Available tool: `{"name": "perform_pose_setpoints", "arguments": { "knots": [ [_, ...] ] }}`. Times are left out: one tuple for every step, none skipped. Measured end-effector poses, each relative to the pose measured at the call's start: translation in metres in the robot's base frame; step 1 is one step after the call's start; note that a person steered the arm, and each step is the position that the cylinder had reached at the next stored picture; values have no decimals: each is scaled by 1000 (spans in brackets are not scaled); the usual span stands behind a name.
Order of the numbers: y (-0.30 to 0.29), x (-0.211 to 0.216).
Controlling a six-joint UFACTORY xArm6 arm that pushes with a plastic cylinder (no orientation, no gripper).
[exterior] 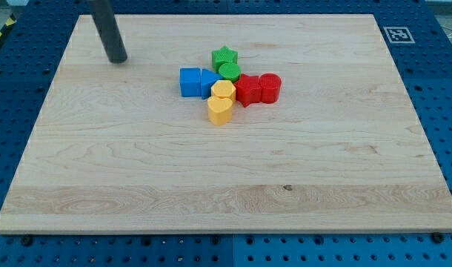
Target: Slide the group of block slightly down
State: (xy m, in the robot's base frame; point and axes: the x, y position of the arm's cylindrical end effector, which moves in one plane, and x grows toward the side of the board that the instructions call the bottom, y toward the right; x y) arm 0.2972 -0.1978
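A tight group of blocks sits a little above the board's middle. A green star block is at its top, with a green round block just below it. A blue cube and a second blue block form the left side. A red star-like block and a red cylinder form the right side. A yellow hexagonal block and a second yellow block hang at the bottom. My tip rests on the board at the view's upper left, well apart from the group.
The wooden board lies on a blue perforated table. A black-and-white marker tag sits off the board's top right corner.
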Motion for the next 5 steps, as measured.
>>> {"name": "perform_pose_setpoints", "arguments": {
  "knots": [
    [21, -44],
    [61, -50],
    [85, -35],
    [110, -25],
    [136, -25]
  ]
}}
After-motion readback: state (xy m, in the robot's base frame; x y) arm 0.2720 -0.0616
